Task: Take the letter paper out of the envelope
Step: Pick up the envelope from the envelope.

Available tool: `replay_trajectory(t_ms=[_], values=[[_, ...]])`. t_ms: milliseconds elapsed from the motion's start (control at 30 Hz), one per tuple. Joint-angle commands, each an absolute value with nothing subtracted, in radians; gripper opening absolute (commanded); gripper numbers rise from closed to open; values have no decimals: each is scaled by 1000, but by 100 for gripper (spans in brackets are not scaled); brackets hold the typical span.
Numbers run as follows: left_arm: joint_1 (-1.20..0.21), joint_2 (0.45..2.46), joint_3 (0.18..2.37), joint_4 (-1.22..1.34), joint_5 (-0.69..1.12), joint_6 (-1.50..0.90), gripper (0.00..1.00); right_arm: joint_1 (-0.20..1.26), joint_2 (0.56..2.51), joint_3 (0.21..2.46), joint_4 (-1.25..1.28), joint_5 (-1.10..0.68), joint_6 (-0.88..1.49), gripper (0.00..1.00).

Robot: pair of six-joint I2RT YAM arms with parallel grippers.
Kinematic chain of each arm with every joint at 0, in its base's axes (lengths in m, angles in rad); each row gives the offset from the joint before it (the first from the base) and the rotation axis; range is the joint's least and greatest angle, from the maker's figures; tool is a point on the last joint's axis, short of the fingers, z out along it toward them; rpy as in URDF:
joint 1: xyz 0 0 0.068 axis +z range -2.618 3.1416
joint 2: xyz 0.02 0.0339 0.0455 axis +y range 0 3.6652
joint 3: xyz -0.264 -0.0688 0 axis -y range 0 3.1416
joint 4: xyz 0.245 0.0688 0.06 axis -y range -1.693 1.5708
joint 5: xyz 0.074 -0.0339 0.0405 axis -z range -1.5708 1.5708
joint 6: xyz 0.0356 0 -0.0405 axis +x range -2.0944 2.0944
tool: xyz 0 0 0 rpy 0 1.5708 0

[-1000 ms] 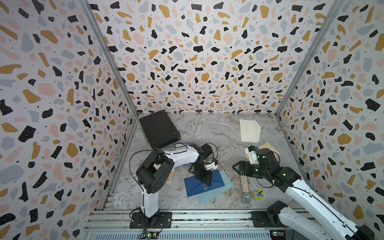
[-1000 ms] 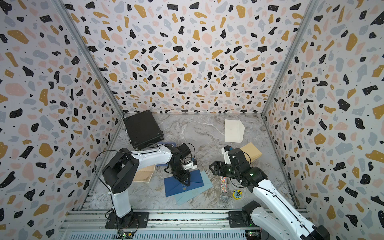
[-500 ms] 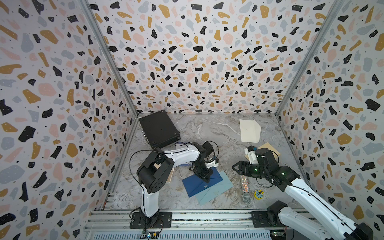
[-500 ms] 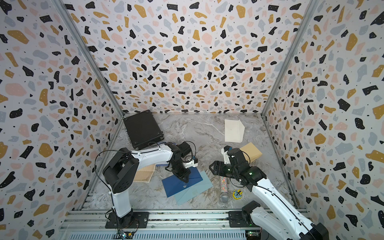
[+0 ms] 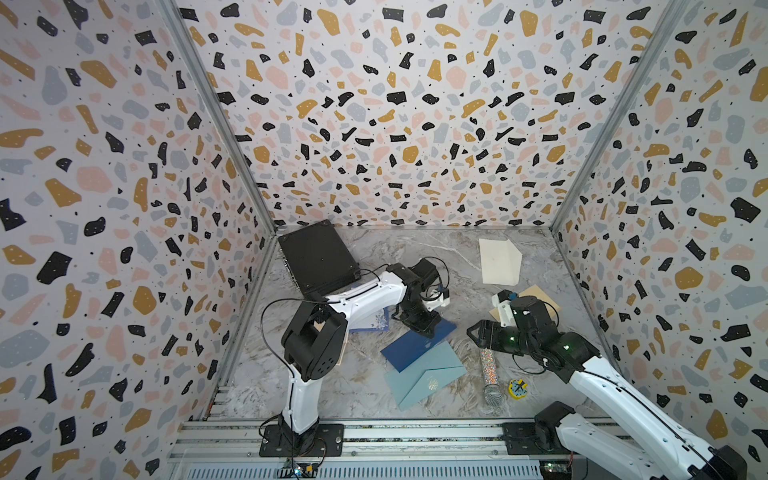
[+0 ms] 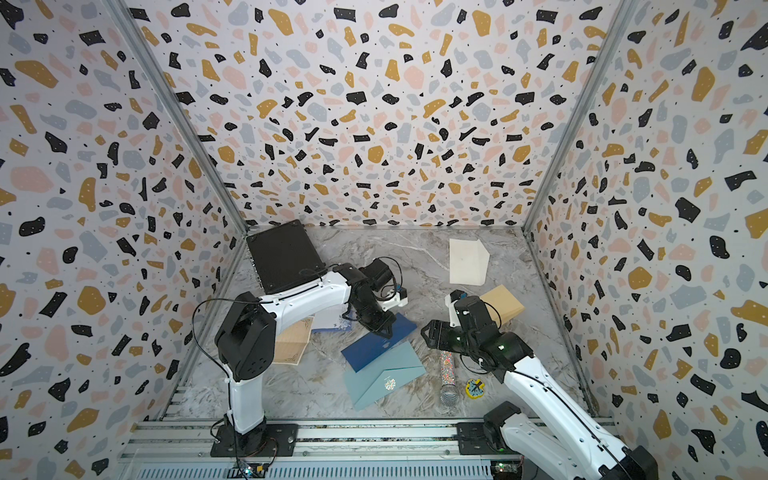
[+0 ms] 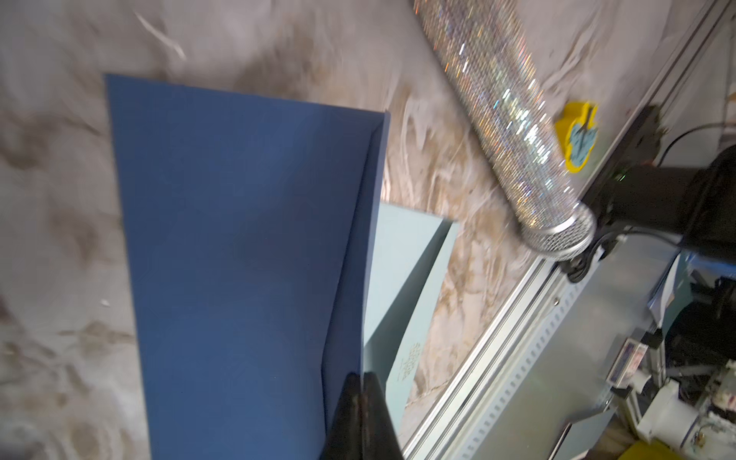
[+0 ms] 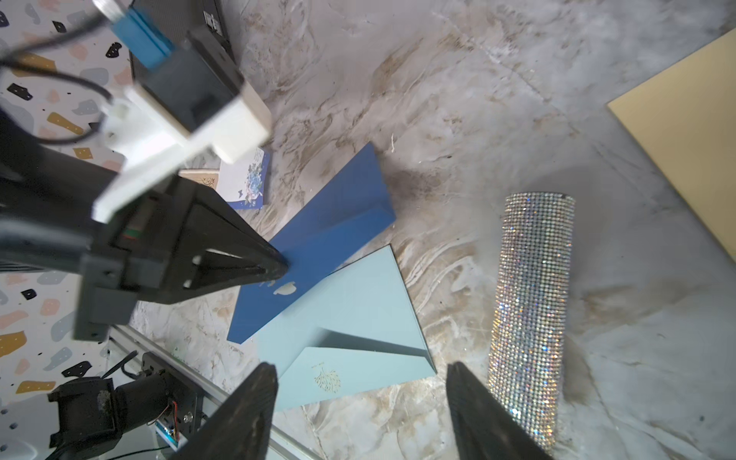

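A light blue envelope (image 5: 424, 380) (image 6: 382, 382) with a gold emblem lies flat near the front, its triangular flap open. A dark blue envelope overlaps its far edge and is held up off the table. My left gripper (image 5: 428, 332) (image 6: 384, 332) (image 7: 362, 376) is shut on that envelope's far edge. In the left wrist view the dark blue envelope fills the middle, with the light blue one beside it. My right gripper (image 5: 478, 332) (image 8: 360, 368) hangs open to the right, holding nothing, above the glitter tube.
A glitter tube (image 5: 489, 370) and a small yellow piece (image 5: 518, 388) lie right of the envelope. A black box (image 5: 318, 259) sits back left, a cream envelope (image 5: 498, 262) back right, a tan card (image 5: 540, 297) under the right arm. A floral card (image 5: 376, 322) lies under the left arm.
My left gripper has shut on the dark blue envelope and drawn it toward the back, uncovering more of the light blue envelope. The right arm has barely moved.
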State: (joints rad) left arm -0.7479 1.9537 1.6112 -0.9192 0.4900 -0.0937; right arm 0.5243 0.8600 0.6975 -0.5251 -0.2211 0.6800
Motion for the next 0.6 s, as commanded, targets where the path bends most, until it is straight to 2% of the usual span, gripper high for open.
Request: replay_trajectory(t_ms=[0,200,433,567], values=[[-699,1935,1723,-944,499,-247,0,529,826,749,-529,-147,639,70],[-648,1917,1855,-826,437,-593,0,531,731,716,-354,-101,484,72],[-600,1835,1835,-647,262,-1112,0,586,699,685,-170,-106,94,79],[-551,1799,1813,-567,249,-1324,0,639,709,673,-117,-94,-68,82]])
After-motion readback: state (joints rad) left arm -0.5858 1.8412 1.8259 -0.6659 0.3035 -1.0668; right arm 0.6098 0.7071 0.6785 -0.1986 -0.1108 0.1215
